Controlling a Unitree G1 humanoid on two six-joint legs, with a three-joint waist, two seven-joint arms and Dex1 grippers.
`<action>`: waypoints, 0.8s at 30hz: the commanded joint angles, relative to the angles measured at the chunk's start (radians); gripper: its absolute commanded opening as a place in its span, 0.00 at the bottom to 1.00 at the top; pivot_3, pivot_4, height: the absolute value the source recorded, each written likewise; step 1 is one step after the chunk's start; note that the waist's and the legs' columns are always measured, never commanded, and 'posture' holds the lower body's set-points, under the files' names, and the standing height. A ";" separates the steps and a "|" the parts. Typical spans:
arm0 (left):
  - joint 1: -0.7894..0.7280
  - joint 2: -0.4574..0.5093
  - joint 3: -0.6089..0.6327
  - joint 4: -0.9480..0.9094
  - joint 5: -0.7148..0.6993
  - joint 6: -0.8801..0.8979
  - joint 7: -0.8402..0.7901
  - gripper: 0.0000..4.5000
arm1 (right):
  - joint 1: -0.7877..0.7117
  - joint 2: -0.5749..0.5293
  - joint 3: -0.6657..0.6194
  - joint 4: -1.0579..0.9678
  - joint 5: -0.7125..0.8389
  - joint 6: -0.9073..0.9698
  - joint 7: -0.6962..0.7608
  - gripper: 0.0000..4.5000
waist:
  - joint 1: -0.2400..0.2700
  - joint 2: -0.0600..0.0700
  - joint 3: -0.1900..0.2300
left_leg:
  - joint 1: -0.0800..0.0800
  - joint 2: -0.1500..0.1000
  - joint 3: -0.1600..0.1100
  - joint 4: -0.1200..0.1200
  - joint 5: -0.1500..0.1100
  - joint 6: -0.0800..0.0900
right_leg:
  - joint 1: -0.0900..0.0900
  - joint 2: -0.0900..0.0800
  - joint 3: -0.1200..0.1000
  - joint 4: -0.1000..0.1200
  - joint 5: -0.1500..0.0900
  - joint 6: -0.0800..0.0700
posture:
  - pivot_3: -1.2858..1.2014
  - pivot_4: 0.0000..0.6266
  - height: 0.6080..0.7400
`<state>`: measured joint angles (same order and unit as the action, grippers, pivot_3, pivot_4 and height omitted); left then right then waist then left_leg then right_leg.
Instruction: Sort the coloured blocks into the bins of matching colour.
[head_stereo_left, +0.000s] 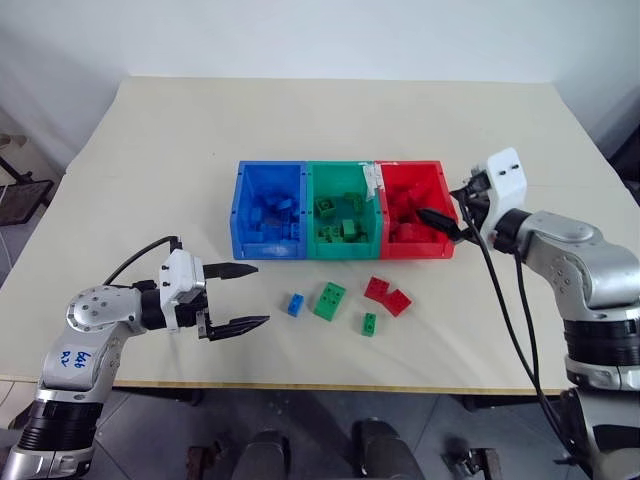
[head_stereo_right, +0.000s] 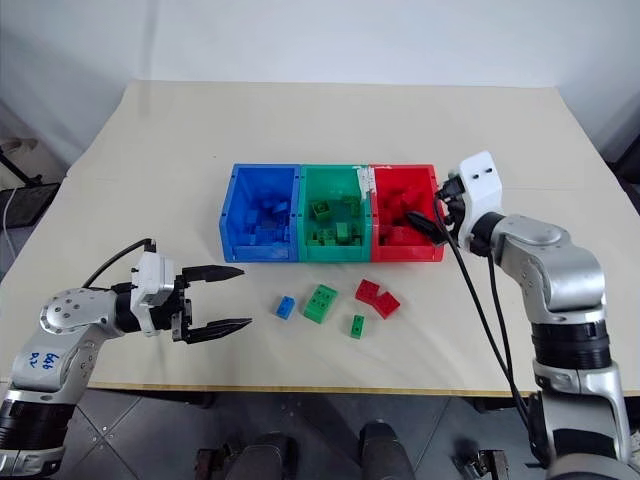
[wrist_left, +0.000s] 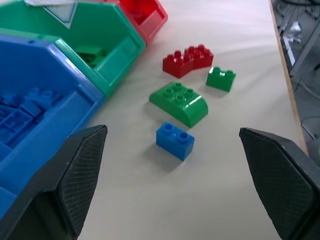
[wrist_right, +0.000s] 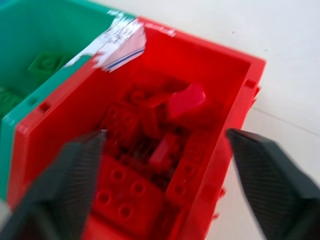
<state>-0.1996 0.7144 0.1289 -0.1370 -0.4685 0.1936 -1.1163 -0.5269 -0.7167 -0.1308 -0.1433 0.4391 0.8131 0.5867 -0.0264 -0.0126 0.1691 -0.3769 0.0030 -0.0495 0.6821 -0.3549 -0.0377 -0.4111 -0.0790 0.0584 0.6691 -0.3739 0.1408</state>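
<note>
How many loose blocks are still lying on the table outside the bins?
5: a blue block, a larger green block, a small green block and two touching red blocks, all in front of the bins.

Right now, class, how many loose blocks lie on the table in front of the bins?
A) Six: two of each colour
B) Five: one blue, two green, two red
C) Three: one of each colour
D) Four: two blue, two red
B: on the table lie one blue block, a larger green block, a small green block and two touching red blocks.
</note>
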 joint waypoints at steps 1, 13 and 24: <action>-0.040 -0.010 0.003 0.002 -0.010 -0.042 -0.015 1.00 | 0.146 -0.052 -0.142 -0.161 0.063 -0.135 0.133 0.99 | 0.003 0.000 0.000 | 0.000 -0.002 0.000 0.000 0.000 0.001 | 0.001 0.000 -0.001 -0.002 0.000 0.000 | 0.52 0.24 1.00; -0.210 -0.089 -0.208 0.130 0.087 -0.176 -0.156 1.00 | 0.941 -0.130 -0.572 -0.303 -0.004 -0.484 0.526 0.99 | 0.015 0.000 0.000 | 0.010 -0.007 0.005 0.000 0.000 0.012 | 0.018 0.000 0.001 -0.016 0.005 0.008 | 0.52 0.24 1.00; -0.148 -0.034 -0.136 0.145 0.077 -0.163 -0.131 1.00 | 0.542 -0.054 -0.058 -0.425 0.022 -0.096 0.186 0.99 | -0.001 0.002 0.001 | 0.009 -0.004 0.001 0.000 0.002 0.009 | 0.014 -0.001 -0.001 -0.011 0.005 0.007 | 0.52 0.24 1.00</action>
<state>-0.3579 0.6674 -0.0372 0.0198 -0.3857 0.0339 -1.2560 0.0537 -0.7936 -0.2707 -0.5640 0.4846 0.6489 0.8465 -0.0272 -0.0102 0.1699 -0.3686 -0.0008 -0.0499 0.6826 -0.3531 -0.0292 -0.3980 -0.0804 0.0570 0.6582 -0.3689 0.1479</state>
